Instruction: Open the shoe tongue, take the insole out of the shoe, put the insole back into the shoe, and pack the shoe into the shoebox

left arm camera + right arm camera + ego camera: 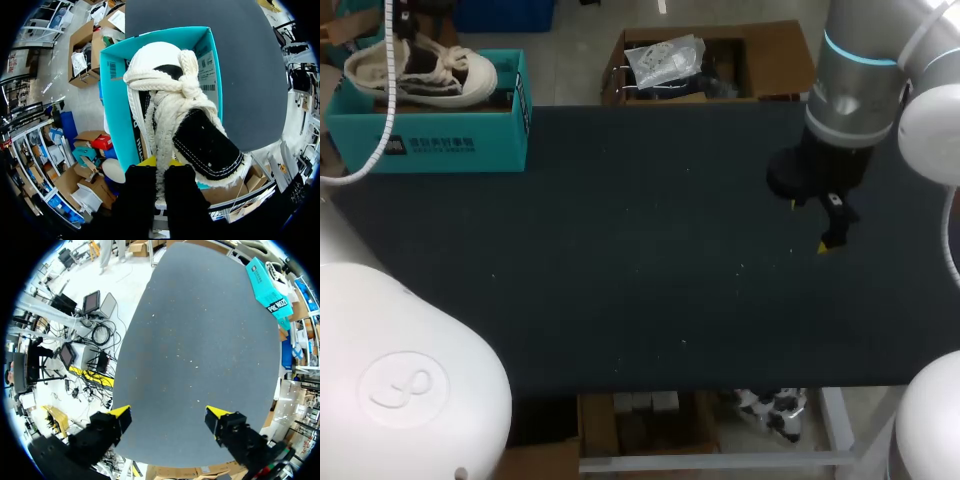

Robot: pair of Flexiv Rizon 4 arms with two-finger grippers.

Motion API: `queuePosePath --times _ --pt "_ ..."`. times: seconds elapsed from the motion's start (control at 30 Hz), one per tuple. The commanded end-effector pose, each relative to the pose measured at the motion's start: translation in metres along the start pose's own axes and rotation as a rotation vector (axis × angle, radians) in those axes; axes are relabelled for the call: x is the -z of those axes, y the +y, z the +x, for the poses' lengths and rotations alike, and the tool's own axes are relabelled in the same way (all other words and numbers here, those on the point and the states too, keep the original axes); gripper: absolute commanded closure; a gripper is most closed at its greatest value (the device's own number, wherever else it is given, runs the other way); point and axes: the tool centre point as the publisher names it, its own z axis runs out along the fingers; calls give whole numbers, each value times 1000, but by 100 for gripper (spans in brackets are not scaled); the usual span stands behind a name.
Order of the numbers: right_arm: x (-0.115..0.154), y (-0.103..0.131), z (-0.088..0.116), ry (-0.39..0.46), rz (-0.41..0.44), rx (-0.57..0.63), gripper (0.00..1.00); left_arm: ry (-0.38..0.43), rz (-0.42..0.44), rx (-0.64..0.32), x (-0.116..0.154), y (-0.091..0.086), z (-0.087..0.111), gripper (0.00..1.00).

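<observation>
Left gripper [159, 170]: clamped on sneaker [172, 107] heel end | sneaker long axis straight ahead, toe inside teal shoebox [114, 112] | right gripper [169, 414]: spread, empty, well apart.

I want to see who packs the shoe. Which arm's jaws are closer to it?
Left. The left arm has its jaws shut on the edge of the shoe, in the shoebox. The right arm holds its jaws open over bare table, far across from the shoe.
</observation>
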Motion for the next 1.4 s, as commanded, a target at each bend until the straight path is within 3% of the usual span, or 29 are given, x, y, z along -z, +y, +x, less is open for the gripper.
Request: queuePosePath --times 0.03,0.5,0.63,0.67,0.7,0.77,0.8,1.07,1.23,1.4 --pt "1 0 0 5 1 1 0 96 15 -22 -29 3 -16 100" --pt "1 0 0 5 1 1 0 330 24 -120 -118 -26 -31 100" --pt "1 0 0 5 1 1 0 383 -15 -85 -134 -36 -36 100" --pt "1 0 0 5 1 1 0 387 -12 -78 -135 -36 -37 71" --pt "1 0 0 5 1 1 0 385 -9 -76 -135 -36 -37 50" --pt "1 0 0 5 1 1 0 376 -2 -69 -133 -35 -36 13" --pt "1 0 0 5 1 1 0 363 1 -64 -129 -34 -35 0" --pt "1 0 0 5 1 1 0 252 52 -27 -93 -26 -20 0" --pt "1 0 0 5 1 1 0 169 127 -4 -47 -16 -8 0" --pt "1 0 0 5 1 1 0 127 121 9 -9 -21 1 0"
